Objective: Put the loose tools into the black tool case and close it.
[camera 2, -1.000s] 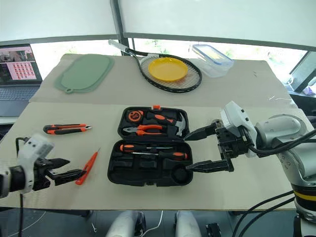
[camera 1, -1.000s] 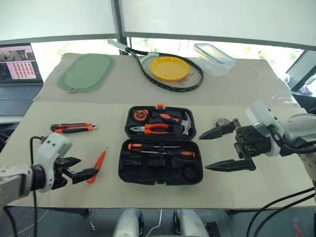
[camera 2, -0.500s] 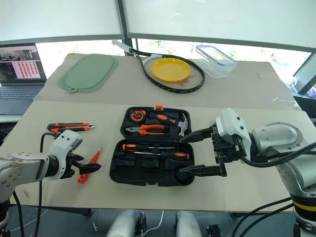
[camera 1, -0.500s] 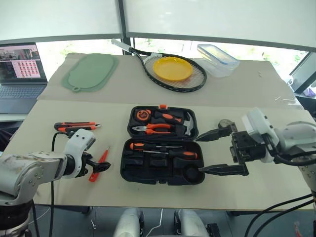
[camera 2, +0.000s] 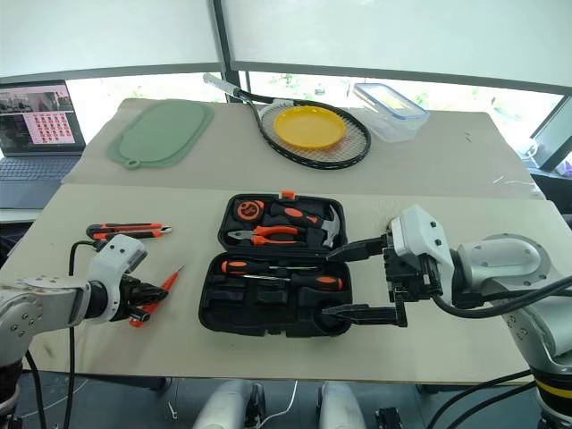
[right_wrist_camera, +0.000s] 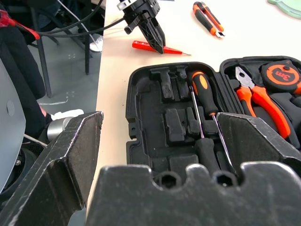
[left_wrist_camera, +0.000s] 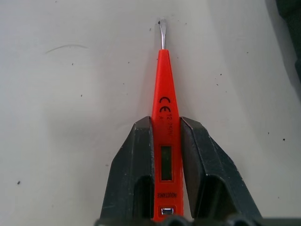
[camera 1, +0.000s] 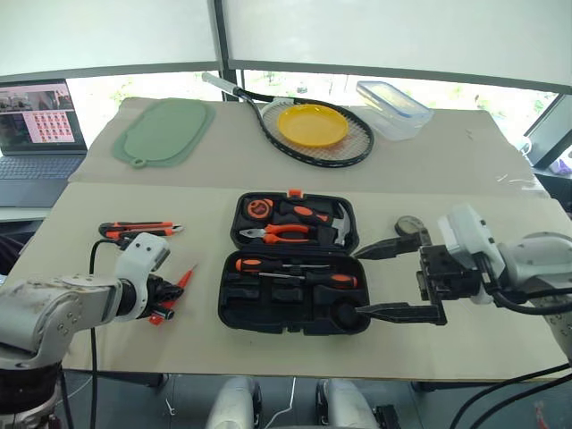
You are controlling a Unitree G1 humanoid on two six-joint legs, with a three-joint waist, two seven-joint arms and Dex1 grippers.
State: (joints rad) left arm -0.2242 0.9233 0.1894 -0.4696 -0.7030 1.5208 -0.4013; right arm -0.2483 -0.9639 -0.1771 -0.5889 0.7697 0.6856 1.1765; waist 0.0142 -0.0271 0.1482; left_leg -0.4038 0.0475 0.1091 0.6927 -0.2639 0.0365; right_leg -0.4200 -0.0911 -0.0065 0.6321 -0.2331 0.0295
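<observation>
Orange tester pen (left_wrist_camera: 162,141) lies on the table left of the case (camera 1: 295,277), long axis along the left gripper (left_wrist_camera: 165,141), jaws pinching its sides; right gripper (camera 1: 393,279) gapes wide over the case's right edge.

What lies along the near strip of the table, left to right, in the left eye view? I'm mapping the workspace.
Left gripper shut on the orange tester pen → open black tool case → right gripper, fingers spread → small dark tape roll, set further back.
</observation>
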